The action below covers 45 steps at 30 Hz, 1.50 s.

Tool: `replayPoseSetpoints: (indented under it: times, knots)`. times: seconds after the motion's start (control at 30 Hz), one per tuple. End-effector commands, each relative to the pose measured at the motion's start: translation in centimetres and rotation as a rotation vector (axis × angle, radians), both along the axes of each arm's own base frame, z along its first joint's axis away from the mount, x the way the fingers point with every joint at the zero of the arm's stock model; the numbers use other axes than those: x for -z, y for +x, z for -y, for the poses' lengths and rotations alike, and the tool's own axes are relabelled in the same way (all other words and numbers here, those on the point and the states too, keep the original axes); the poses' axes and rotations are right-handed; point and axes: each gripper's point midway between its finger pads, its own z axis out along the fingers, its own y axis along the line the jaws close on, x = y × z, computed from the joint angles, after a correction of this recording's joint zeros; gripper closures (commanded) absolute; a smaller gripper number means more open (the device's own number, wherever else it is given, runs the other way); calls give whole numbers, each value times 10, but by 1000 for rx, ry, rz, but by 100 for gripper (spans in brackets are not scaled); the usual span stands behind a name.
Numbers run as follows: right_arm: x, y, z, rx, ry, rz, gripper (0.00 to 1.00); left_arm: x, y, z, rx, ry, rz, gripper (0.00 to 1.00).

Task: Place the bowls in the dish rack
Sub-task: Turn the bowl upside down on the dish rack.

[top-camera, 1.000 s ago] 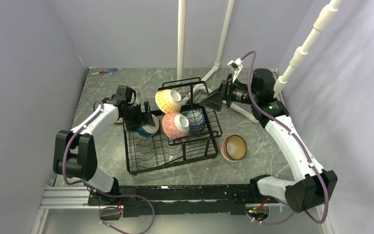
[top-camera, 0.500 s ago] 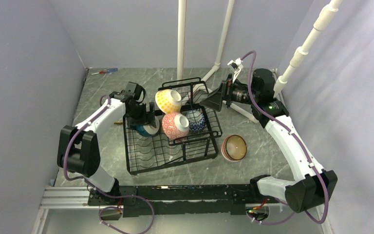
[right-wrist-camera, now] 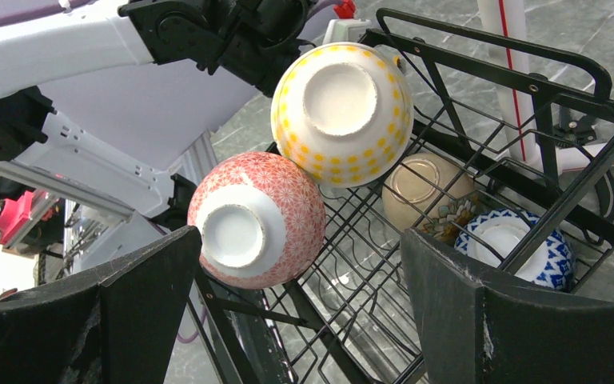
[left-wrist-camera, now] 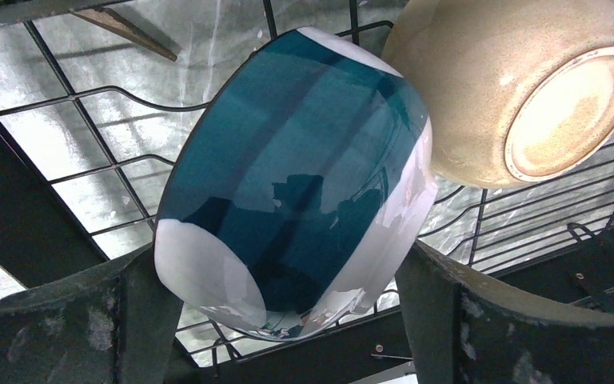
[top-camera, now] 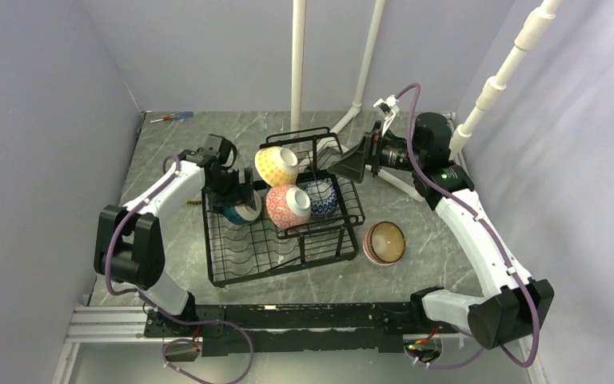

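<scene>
The black wire dish rack (top-camera: 232,264) stands mid-table. In its upper basket lie a yellow dotted bowl (top-camera: 276,165) and a pink-red bowl (top-camera: 288,206); a blue-white bowl (top-camera: 320,198) lies in the tray below. A teal bowl (top-camera: 240,213) leans on its side in the base tray at the rack's left edge. My left gripper (top-camera: 236,198) is open, its fingers (left-wrist-camera: 136,320) standing wide on either side of the teal bowl (left-wrist-camera: 304,160), with a beige bowl (left-wrist-camera: 528,88) beside it. My right gripper (top-camera: 352,166) hangs open at the rack's right side, holding nothing. A brown striped bowl (top-camera: 384,242) sits on the table to the right.
A screwdriver (top-camera: 172,117) lies in the far left corner. White pipes (top-camera: 297,64) rise behind the rack, and another (top-camera: 496,80) leans at the right. Grey walls close in on both sides. The rack's front tray wires (top-camera: 288,248) hold nothing.
The left arm's wrist shifted a little back and right over the teal bowl and its elbow swung inward. The bowl stayed put. The right arm has not moved.
</scene>
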Motion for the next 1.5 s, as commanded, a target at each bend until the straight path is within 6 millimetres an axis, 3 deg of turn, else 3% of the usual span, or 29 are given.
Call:
replayPoseSetpoints:
  times: [0.0,0.3,0.73,1.0,1.3,1.47]
  knots:
    - [-17,-3,1,-7,15,73,0,11,-21,-17,-21,17,-70,6]
    - [-16,-3,1,-10,18,72,0,-3,-15,-16,-128,-312,-7,6]
    - [-15,-3,1,-10,20,69,0,-14,-21,17,-132,-649,-43,9]
    - [-14,-3,2,-5,12,74,0,-14,-22,15,-142,-644,-40,11]
    - [-14,-2,1,-7,18,72,0,-12,-54,-1,-158,-508,-63,6]
    - [-14,-1,0,-10,20,67,0,-20,-58,-9,-162,-458,-23,7]
